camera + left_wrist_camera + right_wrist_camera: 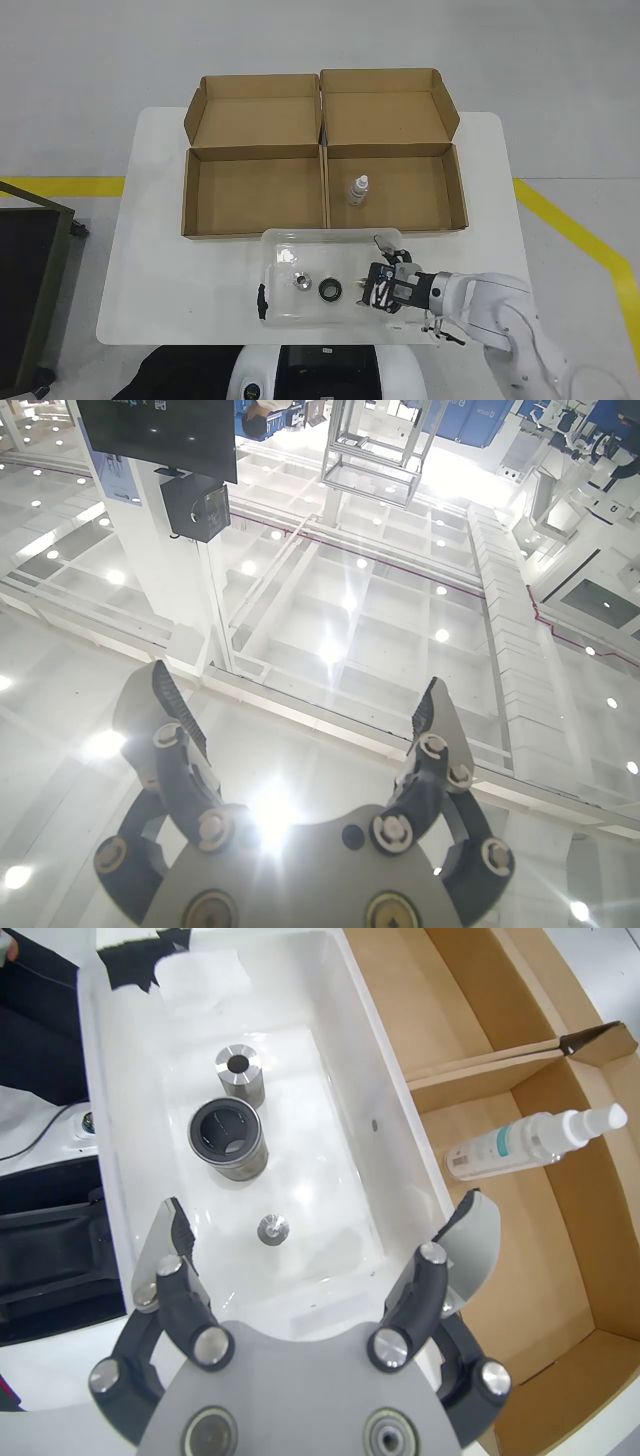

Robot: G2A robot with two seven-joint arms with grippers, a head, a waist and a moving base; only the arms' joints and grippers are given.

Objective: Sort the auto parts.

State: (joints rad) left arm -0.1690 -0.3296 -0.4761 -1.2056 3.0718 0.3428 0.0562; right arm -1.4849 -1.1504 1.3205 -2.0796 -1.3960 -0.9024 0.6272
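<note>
A clear plastic bin (275, 240) (370, 1078) holds a steel cylinder with a bore (301, 282) (239, 1073), a black ring bearing (331, 290) (227, 1138) and a small cone-shaped metal part (273, 1229). My right gripper (370, 283) (324, 1208) hangs open over the bin's right end, well above the small cone part, with nothing between its fingers. One finger is over the bin's wall on the box side. My left gripper (296, 676) is open and empty, pointing up at a ceiling.
Two open cardboard boxes stand behind the bin: the left box (255, 195) is bare, the right box (410, 195) (565, 1248) holds a spray bottle (357, 190) (530, 1140). Black tape (262, 300) (135, 968) marks the bin's left end.
</note>
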